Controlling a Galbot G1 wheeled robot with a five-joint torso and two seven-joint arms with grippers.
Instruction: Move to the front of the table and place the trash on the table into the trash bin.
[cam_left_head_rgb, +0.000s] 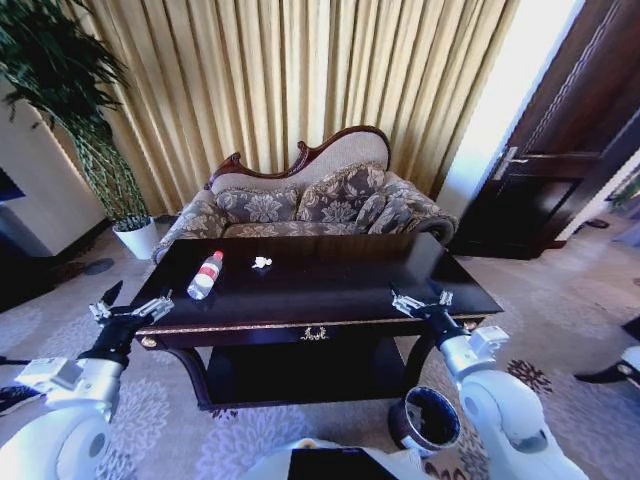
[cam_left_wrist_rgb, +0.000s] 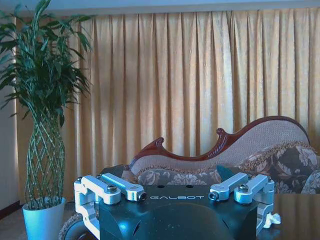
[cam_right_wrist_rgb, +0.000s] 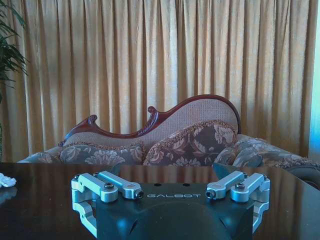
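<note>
The robot faces the dark glossy table (cam_left_head_rgb: 330, 290) head-on, gold wreath emblem on its near edge, a patterned sofa (cam_left_head_rgb: 310, 205) and gold curtains (cam_left_head_rgb: 300, 70) beyond. On the tabletop's far-left part lies the clear bottle (cam_left_head_rgb: 205, 275) with its red label, on its side; just to its right, apart from it, sits a small white paper wad (cam_left_head_rgb: 262, 262), too small to make out in detail. The left wrist view catches that wad only as a white scrap half hidden behind the gripper's own frame. The left gripper (cam_left_head_rgb: 130, 310) hovers off the table's near-left corner, fingers spread wide and grasping nothing. The right gripper (cam_left_head_rgb: 420, 300) hangs over the near-right edge of the tabletop, likewise spread open and empty. Down on the carpet at the near right stands the trash bin (cam_left_head_rgb: 428, 420), round with a shiny rim, partly covered by the right arm. A tall braided plant (cam_left_head_rgb: 85, 130) in a white pot stands far left, its top cut off
</note>
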